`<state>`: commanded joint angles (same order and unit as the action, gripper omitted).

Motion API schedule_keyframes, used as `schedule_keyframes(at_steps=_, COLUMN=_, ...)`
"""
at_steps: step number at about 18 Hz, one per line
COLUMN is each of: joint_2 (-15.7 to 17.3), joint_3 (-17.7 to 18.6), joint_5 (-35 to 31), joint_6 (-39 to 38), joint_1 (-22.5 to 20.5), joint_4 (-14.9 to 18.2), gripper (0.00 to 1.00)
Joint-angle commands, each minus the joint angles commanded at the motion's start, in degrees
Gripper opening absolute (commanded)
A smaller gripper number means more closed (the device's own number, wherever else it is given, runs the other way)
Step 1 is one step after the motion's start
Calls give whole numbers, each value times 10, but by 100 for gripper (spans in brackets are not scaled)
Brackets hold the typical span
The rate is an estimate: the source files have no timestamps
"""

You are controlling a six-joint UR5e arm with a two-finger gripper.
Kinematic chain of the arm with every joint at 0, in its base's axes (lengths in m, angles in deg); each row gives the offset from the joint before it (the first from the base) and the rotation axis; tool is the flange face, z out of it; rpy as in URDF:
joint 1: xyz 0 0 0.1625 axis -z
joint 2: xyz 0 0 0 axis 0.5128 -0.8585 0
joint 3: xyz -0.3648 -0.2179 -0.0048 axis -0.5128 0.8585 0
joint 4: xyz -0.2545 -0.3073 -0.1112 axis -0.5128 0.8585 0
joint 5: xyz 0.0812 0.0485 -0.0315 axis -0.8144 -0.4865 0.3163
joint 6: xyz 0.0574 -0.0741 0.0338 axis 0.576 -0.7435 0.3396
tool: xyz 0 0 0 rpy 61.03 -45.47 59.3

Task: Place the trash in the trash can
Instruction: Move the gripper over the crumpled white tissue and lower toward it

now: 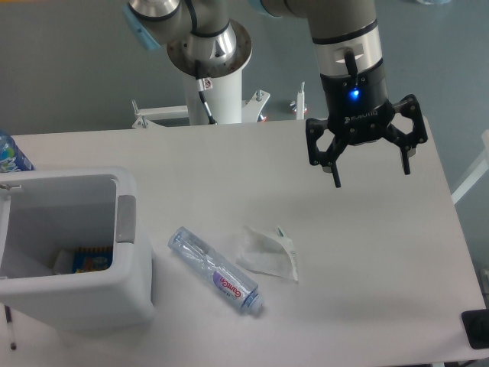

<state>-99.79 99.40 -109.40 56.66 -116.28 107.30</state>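
Note:
A clear crushed plastic bottle (215,271) with a pink-and-white label lies on its side on the white table, just right of the trash can. Beside it, to the right, rests a crumpled translucent-white wrapper (267,251). The trash can (126,222) is a white boxy bin with a grey panel on its right rim, standing at the front left; something blue and orange lies inside it. My gripper (371,173) hangs open and empty above the table's right part, well up and right of the wrapper.
A blue-labelled bottle (11,155) peeks in at the left edge behind the bin. The arm's white base column (210,84) stands behind the table's far edge. A dark object (477,329) sits at the front right corner.

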Motion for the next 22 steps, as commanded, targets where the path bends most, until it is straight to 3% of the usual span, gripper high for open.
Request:
schedule_keyframes(at_steps=7, joint_2=2, joint_3=19, joint_5=-23, joint_6=-6, joint_1=1, joint_4=-7, gripper=100)
schedule_keyframes(at_steps=16, joint_2=-4, joint_3=75, joint_5=-54, joint_6=-14, joint_1=34, joint_4=-13, gripper=100)
schedule_keyframes(at_steps=20, joint_2=-22, joint_3=92, joint_5=-52, joint_6=-130, joint_1=47, joint_4=-14, gripper=100)
schedule_keyframes(at_steps=22, joint_2=-29, joint_3=102, joint_5=-44, joint_6=-147, joint_1=58, joint_4=-12, gripper=100)
